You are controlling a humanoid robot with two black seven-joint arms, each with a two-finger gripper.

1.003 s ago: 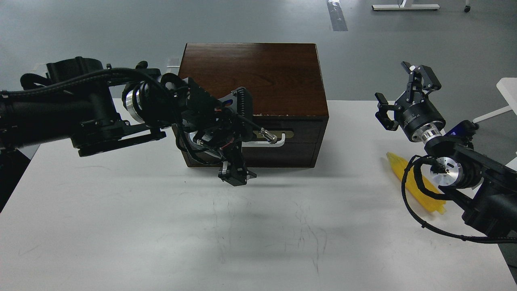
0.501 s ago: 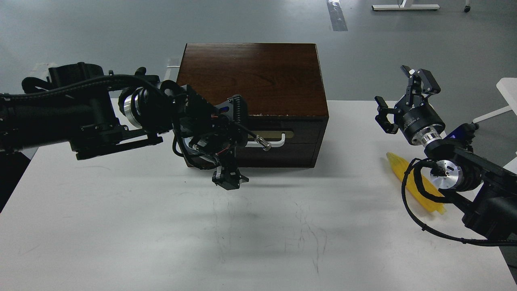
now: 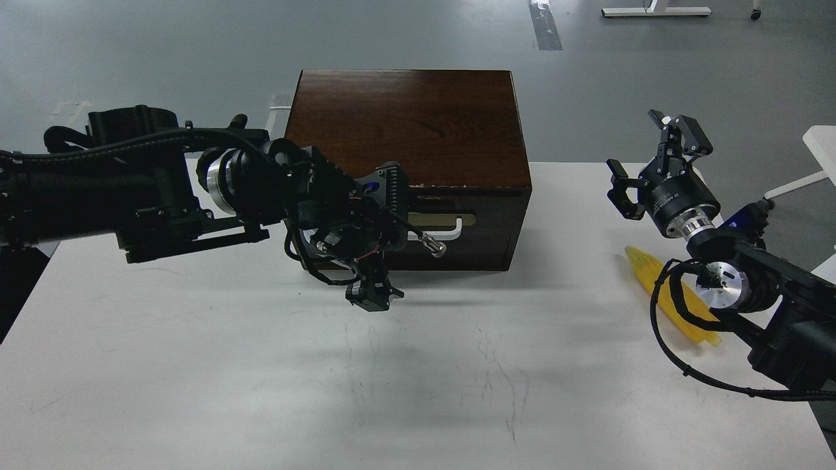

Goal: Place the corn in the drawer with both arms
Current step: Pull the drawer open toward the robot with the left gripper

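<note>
Head view, single moment. White bench (image 3: 196,365) carries a dark-brown cabinet (image 3: 405,124) at rear centre; the drawer (image 3: 486,212) sits in the cabinet's front face, its front flush with the face, so it reads as closed; white bar handle (image 3: 450,230) on a brass-coloured plate visible at the drawer front, partly covered on its left end by the left arm's hardware.

Left arm (image 3: 117,189) enters from the left and reaches across to the cabinet's front-left corner; left gripper (image 3: 373,297) hangs in front of the cabinet, well above the bench, seen dark and end-on; its fingers cannot be told apart, so cannot tell whether they are spread or closed; nothing seen held in it. A thin cable with a metal plug end (image 3: 434,245) hangs in front of the handle.

Right arm (image 3: 771,307) enters from the lower right; right gripper (image 3: 646,156) is raised above the bench, well right of the cabinet, fingers spread apart and holding nothing.

The corn (image 3: 656,287) lies flat on the bench at the right side, bright yellow, tip pointing away toward the rear; it sits beneath the right arm's wrist, partly hidden by the wrist and a loop of black cable; well apart from the drawer.
</note>
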